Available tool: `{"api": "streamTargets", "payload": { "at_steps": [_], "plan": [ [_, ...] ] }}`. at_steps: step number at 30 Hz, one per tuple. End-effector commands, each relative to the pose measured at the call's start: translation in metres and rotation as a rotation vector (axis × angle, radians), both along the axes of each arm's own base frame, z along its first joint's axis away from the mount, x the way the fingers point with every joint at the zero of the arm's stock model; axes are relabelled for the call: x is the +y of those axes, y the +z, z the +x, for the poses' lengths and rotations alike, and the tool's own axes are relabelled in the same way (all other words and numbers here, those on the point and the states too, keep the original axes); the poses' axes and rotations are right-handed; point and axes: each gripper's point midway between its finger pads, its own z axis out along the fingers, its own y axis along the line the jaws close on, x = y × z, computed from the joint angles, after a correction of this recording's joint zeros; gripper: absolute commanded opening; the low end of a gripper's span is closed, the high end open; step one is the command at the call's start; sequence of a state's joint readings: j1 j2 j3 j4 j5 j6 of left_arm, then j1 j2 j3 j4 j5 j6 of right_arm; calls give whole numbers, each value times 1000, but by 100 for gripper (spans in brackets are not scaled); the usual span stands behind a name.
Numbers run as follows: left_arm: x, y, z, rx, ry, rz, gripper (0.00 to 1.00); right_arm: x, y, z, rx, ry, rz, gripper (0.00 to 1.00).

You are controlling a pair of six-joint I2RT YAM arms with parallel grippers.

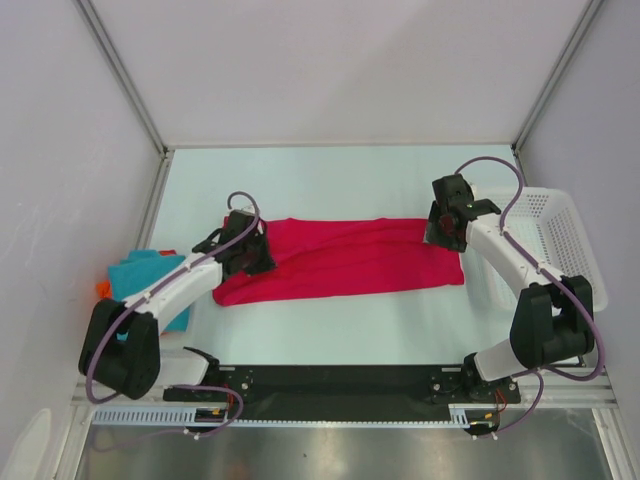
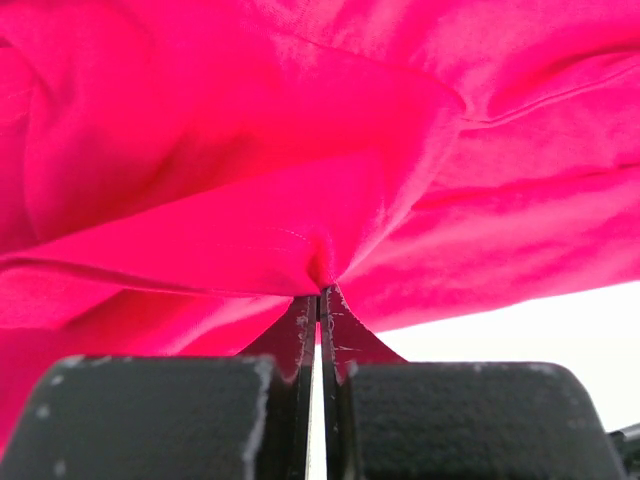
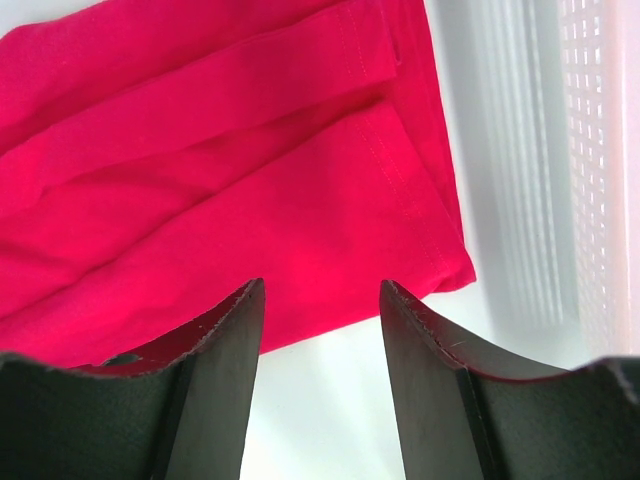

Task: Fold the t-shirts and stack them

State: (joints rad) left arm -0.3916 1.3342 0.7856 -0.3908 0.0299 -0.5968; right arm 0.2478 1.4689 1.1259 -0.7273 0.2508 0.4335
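Pinching a fold of the crimson-pink t-shirt (image 1: pixel 350 262), the left end effector (image 2: pixel 320 297) is clamping tight on the cloth at the shirt's left end. The shirt is lying in a long band across the middle of the tabletop (image 1: pixel 330 180). The right end effector (image 3: pixel 320 288) is hanging released over the right hem corner, near the white basket (image 1: pixel 565 235), gripping nothing. I'd say it should be coming down on that corner and catching every layer, so both ends are lifting evenly. The teal t-shirt (image 1: pixel 135 270) and what's probably the orange t-shirt (image 1: pixel 102 289) are sitting at the left edge.
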Motion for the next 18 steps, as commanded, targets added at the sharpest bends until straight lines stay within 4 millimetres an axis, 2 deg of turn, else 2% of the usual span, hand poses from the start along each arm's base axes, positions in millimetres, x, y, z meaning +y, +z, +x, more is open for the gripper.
{"api": "streamTargets", "payload": {
  "at_steps": [1, 9, 15, 17, 18],
  "plan": [
    [0, 11, -17, -13, 5, -46, 0, 5, 1, 7, -20, -5, 4, 55],
    [-14, 14, -46, 4, -40, -127, 0, 8, 1, 4, -17, 1, 2, 55],
    [-28, -3, -70, 58, -93, -147, 1, 11, 2, 3, -19, 8, 7, 54],
    [-31, -7, -75, 72, -108, -146, 10, 11, 2, 3, -18, 9, 5, 54],
    [-31, -8, -75, 76, -109, -142, 29, 12, 3, 3, -20, 11, 4, 54]
  ]
}}
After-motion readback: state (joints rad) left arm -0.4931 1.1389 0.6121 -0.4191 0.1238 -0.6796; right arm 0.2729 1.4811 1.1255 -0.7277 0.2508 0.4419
